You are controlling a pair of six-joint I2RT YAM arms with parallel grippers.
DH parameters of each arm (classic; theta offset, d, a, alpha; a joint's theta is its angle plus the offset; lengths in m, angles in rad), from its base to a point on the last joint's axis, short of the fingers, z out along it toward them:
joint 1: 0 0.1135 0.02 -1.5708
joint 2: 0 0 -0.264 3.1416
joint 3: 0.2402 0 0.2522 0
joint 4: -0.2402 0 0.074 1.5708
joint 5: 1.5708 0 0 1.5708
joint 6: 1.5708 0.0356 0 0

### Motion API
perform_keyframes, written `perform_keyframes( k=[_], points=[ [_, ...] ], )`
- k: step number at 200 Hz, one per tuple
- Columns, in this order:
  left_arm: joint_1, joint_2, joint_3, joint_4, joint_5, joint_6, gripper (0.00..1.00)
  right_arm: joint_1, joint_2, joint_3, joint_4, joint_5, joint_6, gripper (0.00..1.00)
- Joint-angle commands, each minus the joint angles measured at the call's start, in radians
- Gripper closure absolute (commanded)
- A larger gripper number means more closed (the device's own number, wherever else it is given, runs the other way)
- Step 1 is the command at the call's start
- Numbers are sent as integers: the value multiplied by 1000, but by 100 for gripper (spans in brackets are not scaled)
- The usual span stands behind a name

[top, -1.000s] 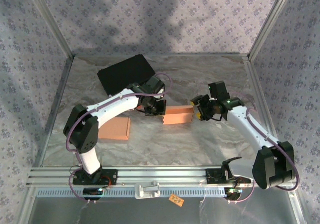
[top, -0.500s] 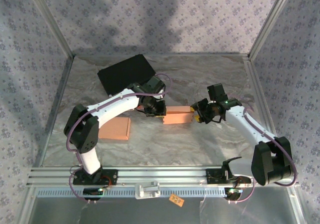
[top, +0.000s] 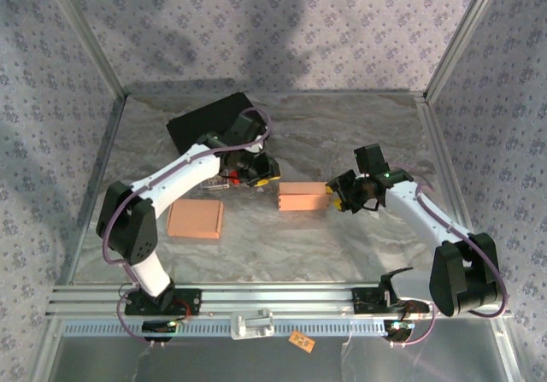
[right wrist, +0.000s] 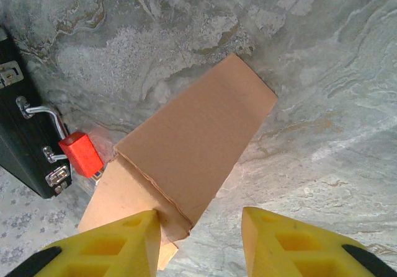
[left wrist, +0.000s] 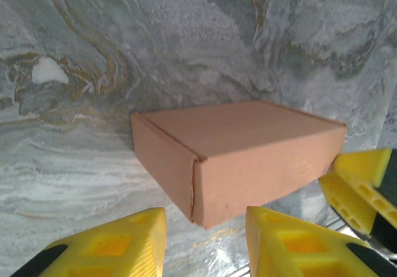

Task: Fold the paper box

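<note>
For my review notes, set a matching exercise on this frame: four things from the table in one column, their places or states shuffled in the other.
Things:
1. closed cardboard box
2. black case
3. second cardboard box
4. left gripper

Places or states:
A. at the far left of the table
B. jaws open, nothing between them
C. mid-table, with the right gripper at its right end
D. lying flat at the near left, away from both grippers

Pairs: 1-C, 2-A, 3-D, 4-B
</note>
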Motion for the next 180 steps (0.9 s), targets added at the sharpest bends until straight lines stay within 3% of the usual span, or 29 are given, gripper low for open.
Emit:
perform_keyframes(
  k=[1, 141, 160, 180],
  points=[
    [-10, 32, -11, 43, 65, -18, 62, -5, 20, -34, -93, 22, -13, 61],
    [-44, 57, -99, 61, 70, 2, 71, -1, 8, -5, -111, 37, -11, 61],
    [-48, 48, -97, 57, 64, 13, 71, 5, -14, 33, -109, 55, -32, 58],
    [-53, 41, -95, 50, 50, 30, 72, 19, -59, 82, -104, 97, -27, 47]
  ],
)
